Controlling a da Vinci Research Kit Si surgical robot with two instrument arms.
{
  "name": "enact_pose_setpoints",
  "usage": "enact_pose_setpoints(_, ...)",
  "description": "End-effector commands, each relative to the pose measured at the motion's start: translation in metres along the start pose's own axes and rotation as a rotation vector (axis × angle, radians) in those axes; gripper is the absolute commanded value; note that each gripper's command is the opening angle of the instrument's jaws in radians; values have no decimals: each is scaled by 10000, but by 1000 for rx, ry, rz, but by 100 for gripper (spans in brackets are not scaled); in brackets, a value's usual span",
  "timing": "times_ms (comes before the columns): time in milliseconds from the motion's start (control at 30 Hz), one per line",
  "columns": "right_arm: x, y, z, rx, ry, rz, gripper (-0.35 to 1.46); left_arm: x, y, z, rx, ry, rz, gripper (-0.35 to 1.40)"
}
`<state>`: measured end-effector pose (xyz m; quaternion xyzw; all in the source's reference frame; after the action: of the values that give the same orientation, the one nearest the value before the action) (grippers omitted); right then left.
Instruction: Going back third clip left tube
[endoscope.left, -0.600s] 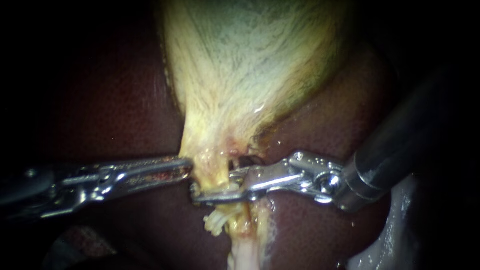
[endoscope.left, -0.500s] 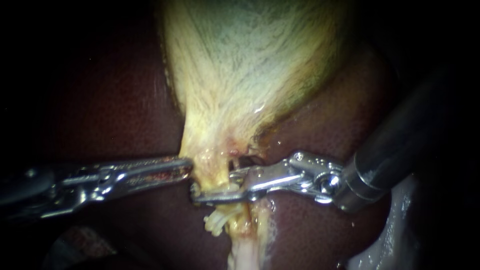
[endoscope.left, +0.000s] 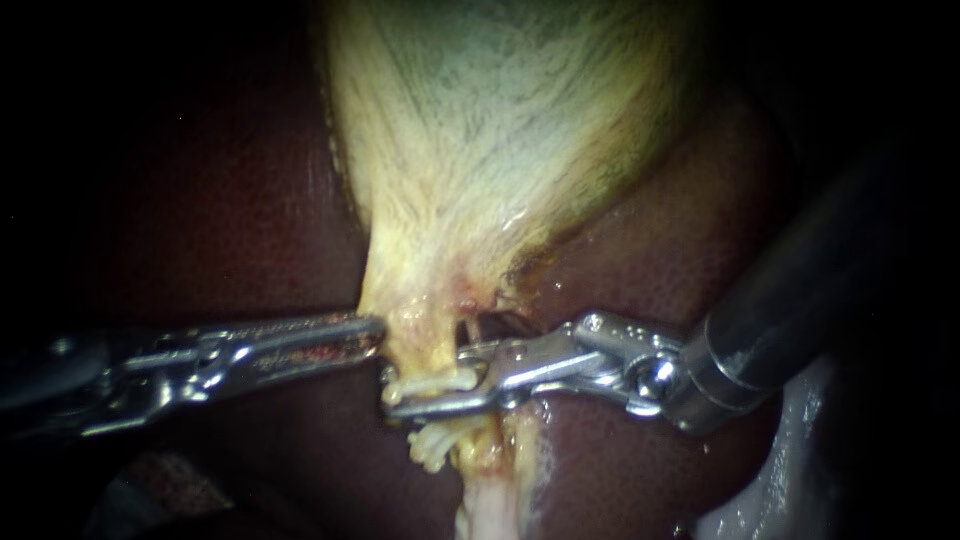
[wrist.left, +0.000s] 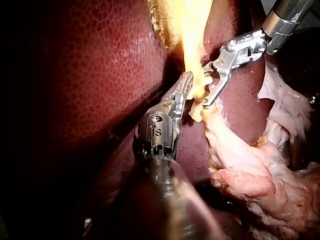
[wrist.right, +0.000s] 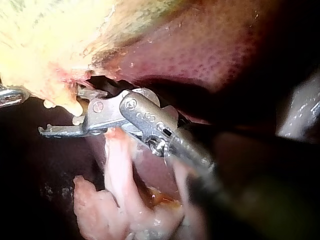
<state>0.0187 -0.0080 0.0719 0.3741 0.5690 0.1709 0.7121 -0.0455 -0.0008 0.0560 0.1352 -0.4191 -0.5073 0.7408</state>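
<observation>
The pale yellow gallbladder (endoscope.left: 500, 150) narrows to a neck over the dark red liver (endoscope.left: 200, 220). My left instrument (endoscope.left: 375, 336) comes in level from the left, its jaws shut on the neck's left edge; the left wrist view shows the left instrument (wrist.left: 186, 84) pinching the yellow tissue. My right instrument (endoscope.left: 428, 378) reaches in from the right with its jaws open, one above and one below the pale tube (endoscope.left: 485, 495) just under the neck. A whitish clip (endoscope.left: 435, 382) crosses the tube between them. In the right wrist view the right instrument (wrist.right: 62, 112) shows a clear gap.
Frayed white strands (endoscope.left: 430, 452) hang left of the tube below the lower jaw. Pale loose tissue (endoscope.left: 790, 470) lies at the lower right, also seen as loose tissue (wrist.left: 270, 185) beyond the tube. The right shaft (endoscope.left: 800, 300) fills the right side.
The right instrument's jaws have spread apart and its wrist has dropped slightly. A whitish clip now shows on the tube between them. The left instrument holds still.
</observation>
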Motion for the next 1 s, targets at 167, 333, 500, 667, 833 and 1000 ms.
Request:
enact_pose_setpoints(167, 0, 7, 2, -23, 3, -50, 60, -1, -1, -1, 0, 0, 0, -30)
enact_pose_setpoints(333, -3, 14, -4, -30, 2, -73, 60, -1, -3, -2, -1, 0, -1, -30)
enact_pose_setpoints(500, -6, 20, -14, -36, 1, -90, 60, 0, -4, -4, -1, 0, 0, -30)
enact_pose_setpoints(667, -10, 12, -26, -29, 0, -91, 60, 0, -3, -4, 0, 0, 0, -30)
enact_pose_setpoints(833, -17, -5, -45, -19, -4, -100, 60, 0, -1, -4, 1, 0, 0, -30)
enact_pose_setpoints(1000, -24, -13, -78, -50, -7, -205, 60, 1, 0, -3, 1, 0, 1, -30)
